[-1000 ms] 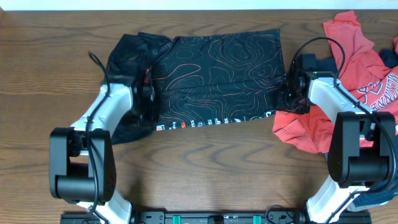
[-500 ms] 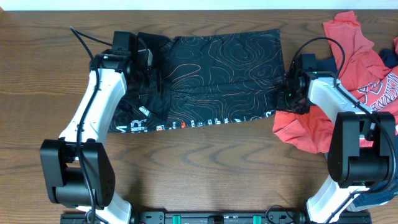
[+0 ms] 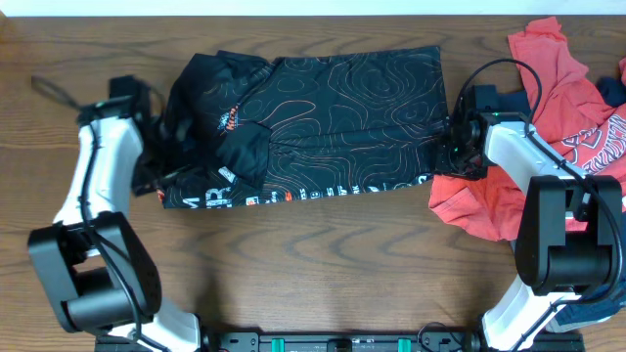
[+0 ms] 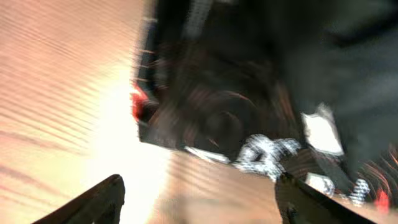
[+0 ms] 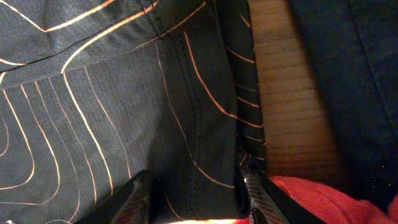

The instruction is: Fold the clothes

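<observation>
The black jersey lies flat on the wooden tabletop, in the upper middle of the overhead view. Thin wavy contour lines cover its cloth. White lettering runs along its lower edge, and a small orange-red logo shows on its left part. The right part is spread smooth. The left part is folded inward over the body and lies in uneven lumps.

The right pincer is half open at the jersey's right edge. In the right wrist view a fold of the lined black cloth passes between its two fingers. A strip of bare wood shows just beside that fold.

The left pincer is at the jersey's left side, its fingers spread wide with nothing between them. The left wrist view is blurred. It shows only tabletop between the fingertips, with the jersey's lettered edge beyond them.

A red tee lies crumpled to the right of the jersey. Its near edge is beside the right pincer and partly under the right arm. A navy garment shows at the right border of the overhead view, beside the red tee.
</observation>
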`<state>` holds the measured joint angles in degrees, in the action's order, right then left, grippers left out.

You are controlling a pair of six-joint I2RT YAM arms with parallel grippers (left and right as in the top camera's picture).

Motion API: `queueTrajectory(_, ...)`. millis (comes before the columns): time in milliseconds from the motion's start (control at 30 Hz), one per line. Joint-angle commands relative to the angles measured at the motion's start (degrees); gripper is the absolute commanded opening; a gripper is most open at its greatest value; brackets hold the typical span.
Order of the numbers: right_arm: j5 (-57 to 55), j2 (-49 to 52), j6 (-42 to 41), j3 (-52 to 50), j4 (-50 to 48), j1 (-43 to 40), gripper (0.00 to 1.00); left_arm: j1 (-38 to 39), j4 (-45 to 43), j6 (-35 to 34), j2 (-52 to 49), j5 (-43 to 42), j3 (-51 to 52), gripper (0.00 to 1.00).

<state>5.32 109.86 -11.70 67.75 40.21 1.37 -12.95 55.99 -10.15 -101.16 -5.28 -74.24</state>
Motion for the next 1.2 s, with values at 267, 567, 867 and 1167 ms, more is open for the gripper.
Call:
queueTrajectory(267, -1.0, 0.4, 0.7, -1.4, 0.6, 0.7, 0.49, -3.7, -15.8, -0.9, -1.7, -7.6, 14.3, 0.85)
queueTrajectory(567, -1.0, 0.4, 0.6, -1.4, 1.4, 0.7, 0.47, -3.8, -20.7, -0.4, -1.6, -5.2, 17.5, 0.1)
queueTrajectory(867, 0.1, 0.4, -0.3, -1.4, 7.4, 1.1, 0.13, -9.6, -11.0, -1.8, 0.7, 3.4, 15.9, 0.06)
queueTrajectory(1167, 4.6, 0.4, -3.8, -1.4, 18.2, 3.5, 0.09, -13.1, -6.9, -1.7, 1.3, 3.5, 15.9, 0.08)
